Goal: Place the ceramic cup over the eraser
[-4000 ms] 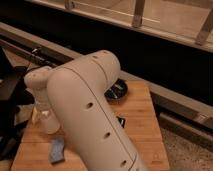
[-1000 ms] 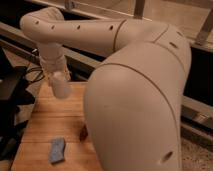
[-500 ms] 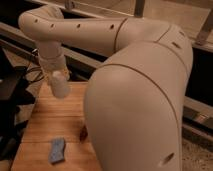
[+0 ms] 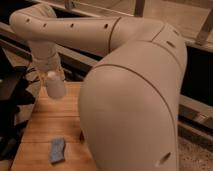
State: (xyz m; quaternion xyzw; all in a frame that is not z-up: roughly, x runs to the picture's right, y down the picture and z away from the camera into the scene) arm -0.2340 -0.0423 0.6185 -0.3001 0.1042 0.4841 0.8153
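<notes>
My arm's end with the gripper point(image 4: 50, 70) reaches down over the back left of the wooden table point(image 4: 50, 120). Directly below it is a pale, tall, bottle-like container point(image 4: 54, 86); it is held in the gripper, above the table. A blue block point(image 4: 57, 150) lies flat near the table's front left. The small white ceramic cup is not in sight. My arm's large white shell point(image 4: 135, 110) hides the right half of the table.
A small dark object point(image 4: 81, 135) peeks out at the edge of the arm shell, right of the blue block. Dark equipment point(image 4: 12, 100) stands left of the table. A black rail and ledge point(image 4: 195, 75) run behind it.
Since four seconds ago the arm has swung so that its shell covers the right of the view, and its end is over the back left. In the last second the arm moved only slightly.
</notes>
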